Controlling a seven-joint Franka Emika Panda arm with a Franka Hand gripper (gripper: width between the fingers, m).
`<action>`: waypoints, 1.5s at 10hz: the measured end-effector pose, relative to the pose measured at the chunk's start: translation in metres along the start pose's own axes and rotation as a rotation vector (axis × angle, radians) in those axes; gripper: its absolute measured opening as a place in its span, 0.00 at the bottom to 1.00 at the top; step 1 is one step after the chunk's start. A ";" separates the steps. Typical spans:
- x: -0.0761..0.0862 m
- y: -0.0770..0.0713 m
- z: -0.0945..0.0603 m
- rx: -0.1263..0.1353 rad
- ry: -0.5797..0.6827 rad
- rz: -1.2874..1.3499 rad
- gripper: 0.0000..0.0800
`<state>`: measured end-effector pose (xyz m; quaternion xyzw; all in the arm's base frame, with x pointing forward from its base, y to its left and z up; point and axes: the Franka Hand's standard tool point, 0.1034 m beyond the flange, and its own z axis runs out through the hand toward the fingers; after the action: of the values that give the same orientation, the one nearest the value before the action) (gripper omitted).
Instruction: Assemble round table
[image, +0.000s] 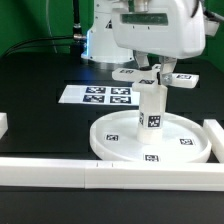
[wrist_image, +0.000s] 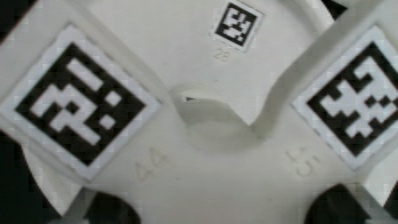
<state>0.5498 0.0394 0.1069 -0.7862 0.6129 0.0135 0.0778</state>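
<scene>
Overhead, above the middle of the disc (image: 108, 132), the jaws are clenched on the cross-shaped foot (image: 152, 76), holding it level. In the wrist view the foot (wrist_image: 196, 140) fills almost the whole picture, its white arms each carrying a black-and-white square marker around a rounded notch.

In the exterior view the foot sits at the top of the post (image: 152, 108); whether it is seated there or only touching cannot be told. The post stands upright at the disc's centre and bears a small marker on its near side.

The disc itself lies flat on the black worktop (image: 40, 70), rim up, with three small markers showing on its floor around the post.

Beyond the disc, toward the exterior view's left, the marker board (image: 95, 95) lies flat, near but apart from the rim. A long white border bar (image: 80, 175) runs in front of the disc, close to its near edge. A second bar (image: 213, 135) stands just beside the disc on the exterior view's right. The end of a third bar (image: 3, 125) shows well away from the disc on the exterior view's left.
</scene>
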 end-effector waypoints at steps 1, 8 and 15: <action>0.000 0.001 0.000 0.002 -0.004 0.070 0.56; -0.002 -0.002 -0.018 0.003 -0.043 0.118 0.80; -0.003 -0.007 -0.021 0.003 -0.054 -0.146 0.81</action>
<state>0.5538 0.0413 0.1292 -0.8281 0.5517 0.0279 0.0960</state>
